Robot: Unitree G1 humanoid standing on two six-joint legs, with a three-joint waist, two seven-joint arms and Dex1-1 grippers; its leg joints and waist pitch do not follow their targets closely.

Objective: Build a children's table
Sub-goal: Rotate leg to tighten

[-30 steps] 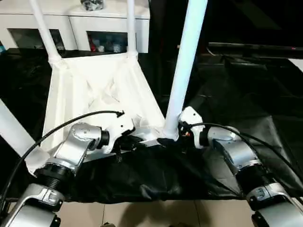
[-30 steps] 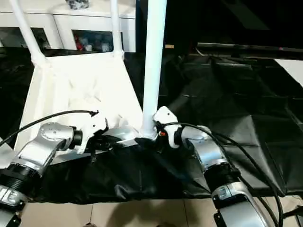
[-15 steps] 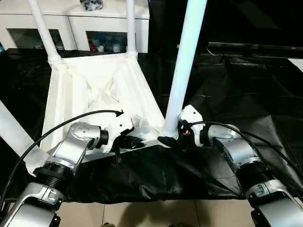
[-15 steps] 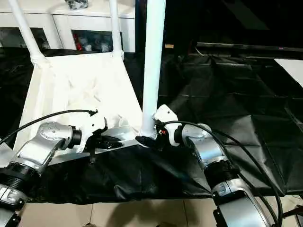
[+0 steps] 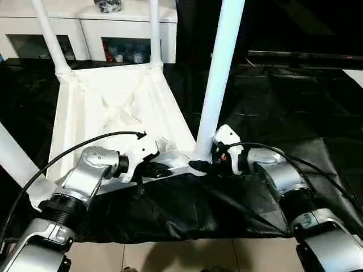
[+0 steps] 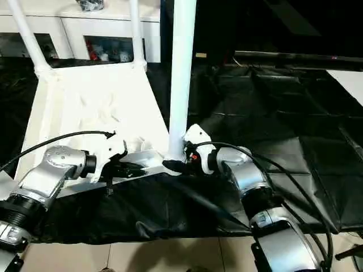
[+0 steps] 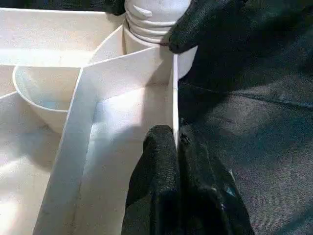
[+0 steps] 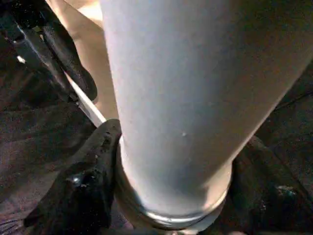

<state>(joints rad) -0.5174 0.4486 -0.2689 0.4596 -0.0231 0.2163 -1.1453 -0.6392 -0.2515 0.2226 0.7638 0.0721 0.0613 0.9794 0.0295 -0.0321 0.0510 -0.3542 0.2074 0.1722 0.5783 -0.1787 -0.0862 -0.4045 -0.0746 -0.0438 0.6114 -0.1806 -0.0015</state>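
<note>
Two black pincers work the upturned white plastic children's table: right straddling the upright near leg base at twelve o'clock, left clamped shut on the rim beside it.

Left claw pinched shut, right claw clasping

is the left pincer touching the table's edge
Touching. In the left wrist view, the left pincer has its fingers closed on the thin rim of the upturned table.
</note>
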